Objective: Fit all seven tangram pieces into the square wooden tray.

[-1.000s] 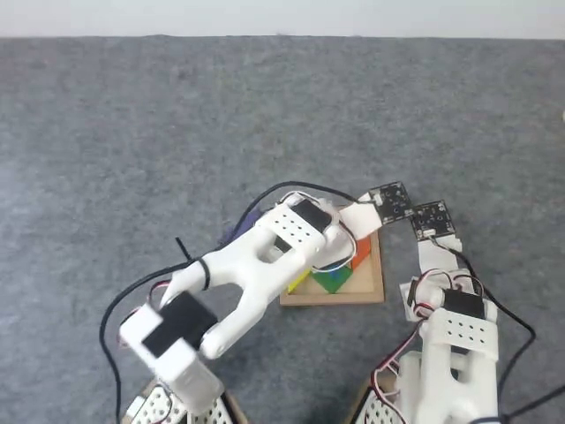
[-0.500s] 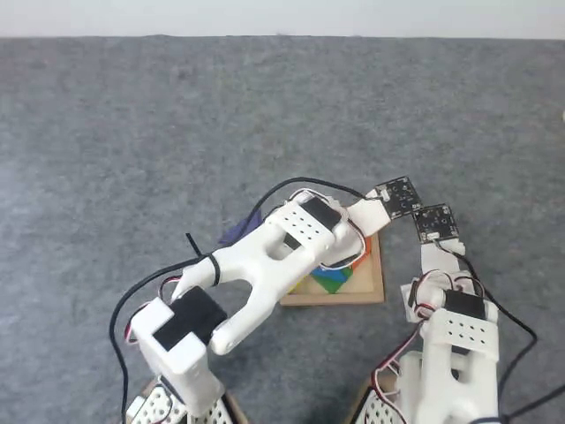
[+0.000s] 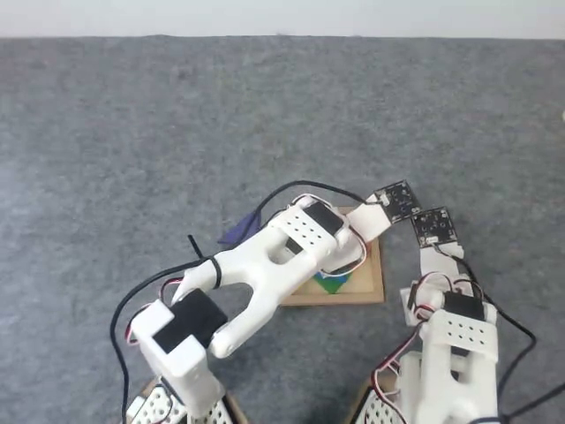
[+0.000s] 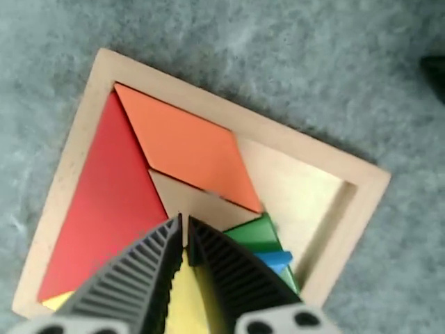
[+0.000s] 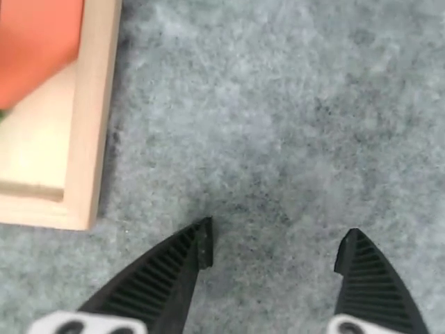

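Presently the left gripper (image 4: pixel 184 236), fingers clenched together, hangs over the square wooden tray (image 3: pixel 378 281) at the high view's lower centre, red triangle (image 4: pixel 104 202) and orange parallelogram (image 4: pixel 188 149) seated inside, while the right gripper (image 5: pixel 274 254) spreads its fingers released above grey counter (image 5: pixel 278 104) beside the tray.

White plastic left arm (image 3: pixel 256 269) and right arm (image 3: pixel 455 349), black motor blocks, looping black cables (image 3: pixel 214 270), ribbed black fingers (image 4: pixel 229 271).

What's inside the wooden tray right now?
A red triangle, an orange slanted piece, a green piece, a blue piece and a yellow piece, plus bare wood. The left claw covers part of the tray, so what lies under it is hidden.
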Available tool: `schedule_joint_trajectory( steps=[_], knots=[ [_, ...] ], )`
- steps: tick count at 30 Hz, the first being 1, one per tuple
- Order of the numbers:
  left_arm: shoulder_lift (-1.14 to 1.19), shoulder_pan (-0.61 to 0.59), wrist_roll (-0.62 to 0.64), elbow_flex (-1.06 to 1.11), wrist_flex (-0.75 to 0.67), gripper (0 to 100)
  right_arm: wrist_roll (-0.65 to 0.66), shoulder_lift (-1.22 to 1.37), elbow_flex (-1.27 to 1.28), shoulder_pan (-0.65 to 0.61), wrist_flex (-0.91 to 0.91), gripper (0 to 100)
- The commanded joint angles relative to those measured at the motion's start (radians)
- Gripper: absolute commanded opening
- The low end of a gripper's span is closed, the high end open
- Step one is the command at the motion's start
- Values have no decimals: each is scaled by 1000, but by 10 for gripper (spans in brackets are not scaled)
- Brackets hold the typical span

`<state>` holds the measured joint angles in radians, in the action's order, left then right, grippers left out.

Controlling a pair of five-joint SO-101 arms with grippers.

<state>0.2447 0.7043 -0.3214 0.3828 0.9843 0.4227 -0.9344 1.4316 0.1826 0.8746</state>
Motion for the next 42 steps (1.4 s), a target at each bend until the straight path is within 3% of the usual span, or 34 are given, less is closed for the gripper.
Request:
schedule_joint_trajectory(
  steps=[1, 14, 42],
  knots=[
    [-6, 81, -3, 22, 29, 12, 17, -18, -23, -16, -15, 296],
    [-6, 160, -6, 25, 126, 12, 17, -18, -23, -16, -15, 296],
    [-8, 272, 118, 18, 89, 12, 17, -19, -23, -10, -15, 296]
  ],
)
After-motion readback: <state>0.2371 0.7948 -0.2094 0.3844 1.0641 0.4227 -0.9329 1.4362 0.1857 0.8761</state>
